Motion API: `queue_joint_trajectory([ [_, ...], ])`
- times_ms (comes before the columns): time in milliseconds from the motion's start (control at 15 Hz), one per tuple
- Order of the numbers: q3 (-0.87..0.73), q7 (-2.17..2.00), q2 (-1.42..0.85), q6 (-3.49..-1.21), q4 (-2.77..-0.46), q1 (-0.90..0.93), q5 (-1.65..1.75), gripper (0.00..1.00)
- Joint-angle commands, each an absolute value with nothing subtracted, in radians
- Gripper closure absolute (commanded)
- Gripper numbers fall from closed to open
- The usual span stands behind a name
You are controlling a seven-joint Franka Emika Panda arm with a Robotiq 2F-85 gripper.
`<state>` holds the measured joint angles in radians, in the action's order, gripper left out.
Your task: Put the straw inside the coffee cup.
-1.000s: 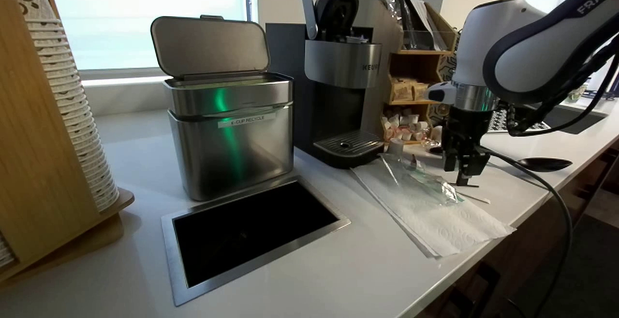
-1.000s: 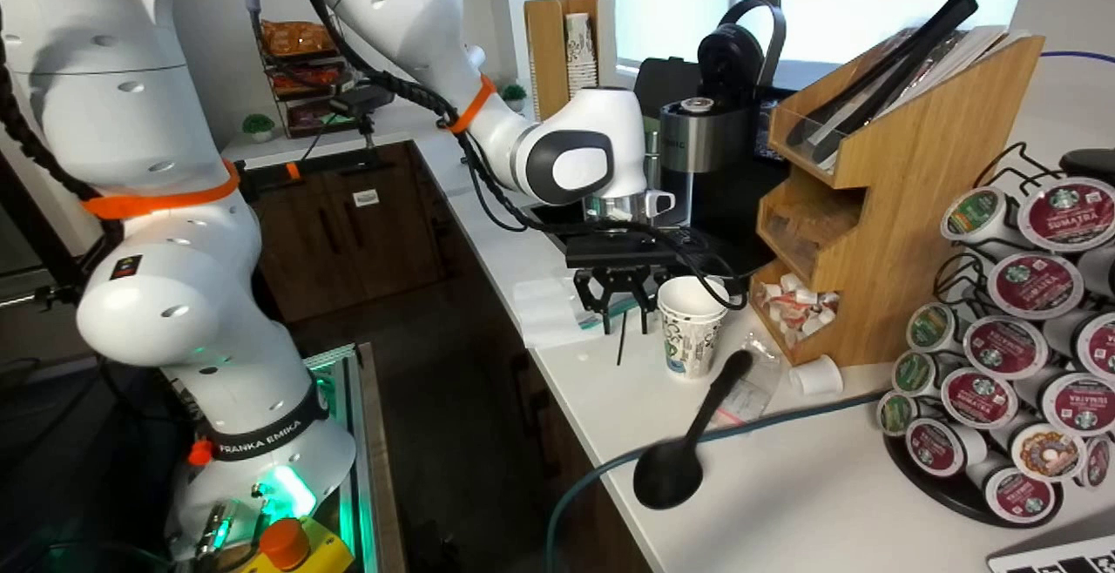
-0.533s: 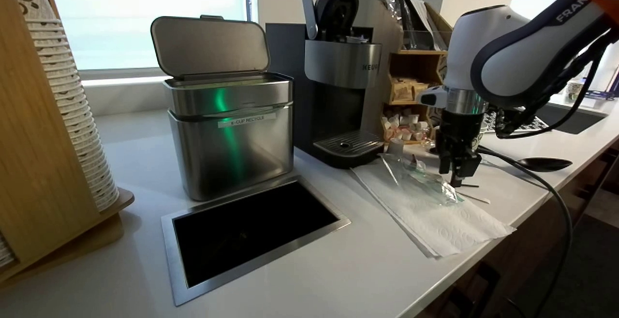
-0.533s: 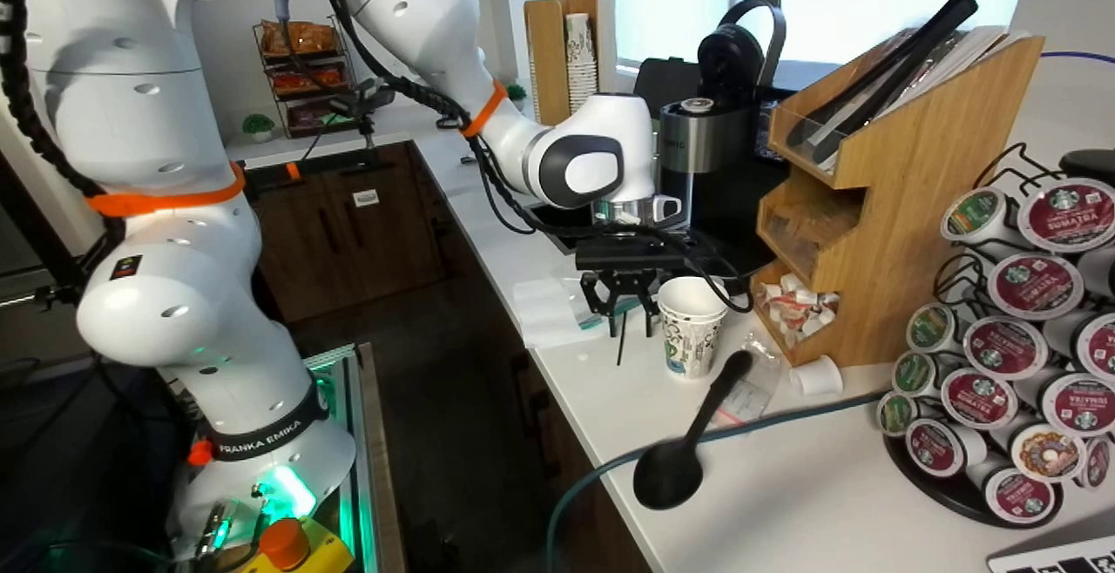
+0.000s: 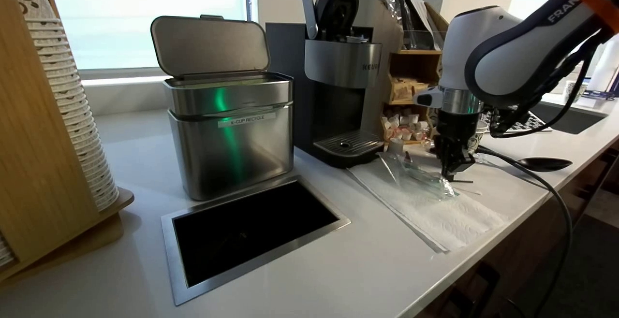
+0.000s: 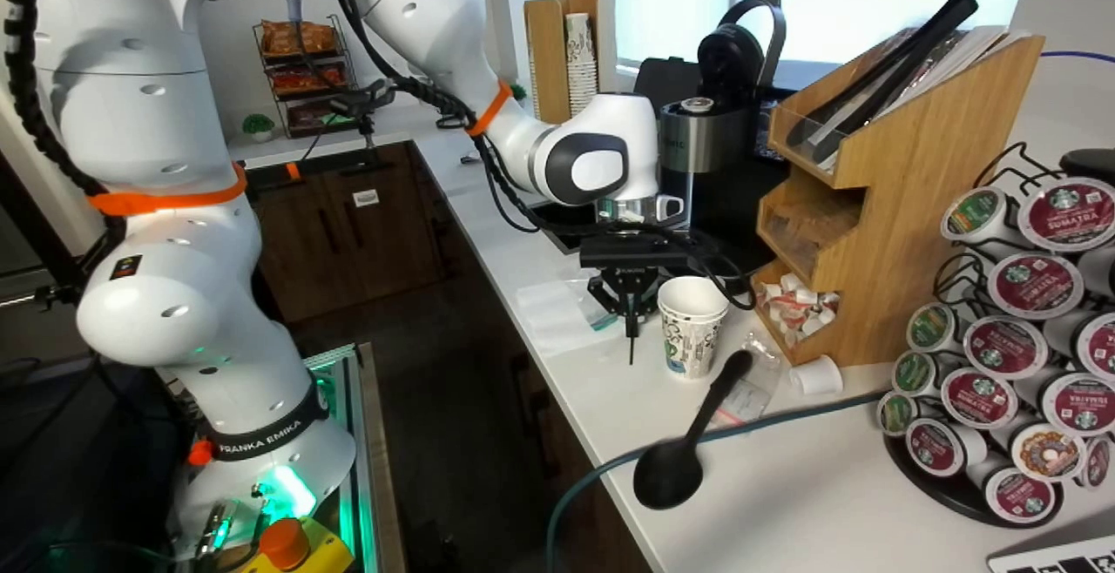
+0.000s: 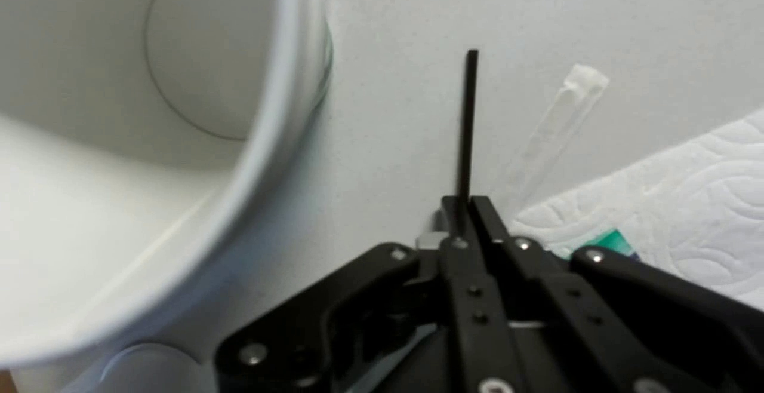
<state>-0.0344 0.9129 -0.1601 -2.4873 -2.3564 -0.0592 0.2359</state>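
Straw (image 7: 468, 118), thin and black, is just beside the coffee cup (image 6: 691, 347), pinched in the tool (image 7: 464, 202), presumably to leave one end free for dipping. From here its long axis looks nearly level above the table (image 6: 827, 477), free end pointing past the coffee cup; it'll likely need tipping upright.

White counter (image 6: 801, 486), coffee cup (image 6: 690, 340), spoon (image 6: 668, 474) (black)

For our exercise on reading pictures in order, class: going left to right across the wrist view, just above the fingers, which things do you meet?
Coffee cup → black straw → translucent strip → white paper towel.
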Motion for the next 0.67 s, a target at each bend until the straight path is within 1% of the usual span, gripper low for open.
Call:
queue_joint_trajectory([
  [0,-0.025,0.918,-0.171,-2.448,-2.339,-0.064,0.231,1.0],
  [400,-0.026,0.769,-0.031,-2.43,-2.436,-0.033,0.304,0.99],
  [467,-0.025,0.734,-0.012,-2.393,-2.44,-0.028,0.314,0.99],
  [600,-0.021,0.622,0.035,-2.234,-2.438,-0.016,0.375,0.99],
])
